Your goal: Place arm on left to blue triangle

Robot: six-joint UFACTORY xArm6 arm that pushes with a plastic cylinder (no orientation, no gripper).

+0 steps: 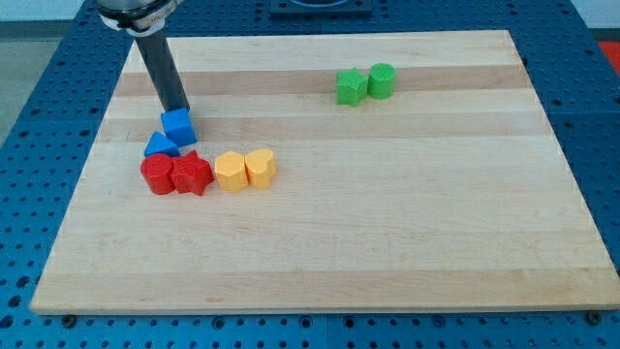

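Here's the wooden board point(387, 242), pale planks running side to side with slightly darker bands across the upper part, sitting on a blue perforated bench point(48, 87) that shows along every edge of the frame.

Upper left of the frame, the dark rod point(163, 68) comes down at a slant, and my tip point(178, 111) sits right at the top edge of the blue cube point(179, 127), touching it or as near as makes no difference. There's no pincer on this arm, so nothing to call open or closed, just the bare rod.

The blue triangle point(160, 146) lies just below and a shade left of that cube, pressed against it. So my tip is above the triangle and slightly right of it.

Directly under the triangle, two red blocks: a rounded one point(155, 174) and a star-like one point(192, 174), touching. Just right of them, a yellow pair point(231, 171) and point(260, 166), side by side.

Upper right of centre, well apart, two green blocks point(351, 87) and point(382, 80) sit together.
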